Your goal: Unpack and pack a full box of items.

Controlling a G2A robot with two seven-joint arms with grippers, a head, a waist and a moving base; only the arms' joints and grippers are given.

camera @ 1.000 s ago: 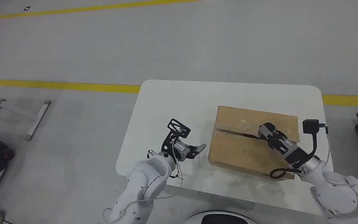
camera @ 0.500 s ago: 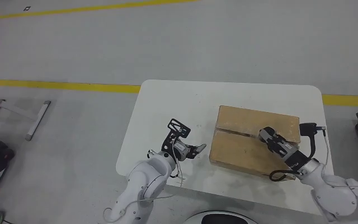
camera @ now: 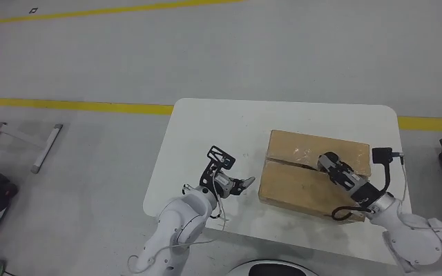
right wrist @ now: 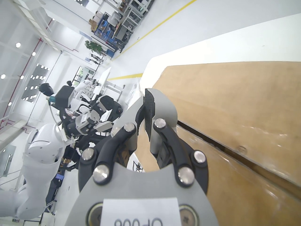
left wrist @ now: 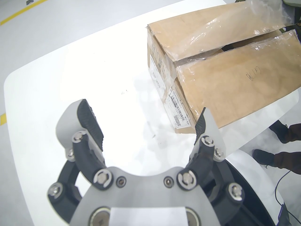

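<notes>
Box [camera: 311,181] (closed, brown) sits on table [camera: 221,131]; left jaws spread empty, right jaws closed.

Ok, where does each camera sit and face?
Top: above the arms, looking down at the white table and cardboard box; both arms show.
Left wrist: behind the open left gripper, facing the box's labelled end.
Right wrist: behind the shut right gripper, low over the box top; the left arm beyond.
All share the box's flap seam.
</notes>
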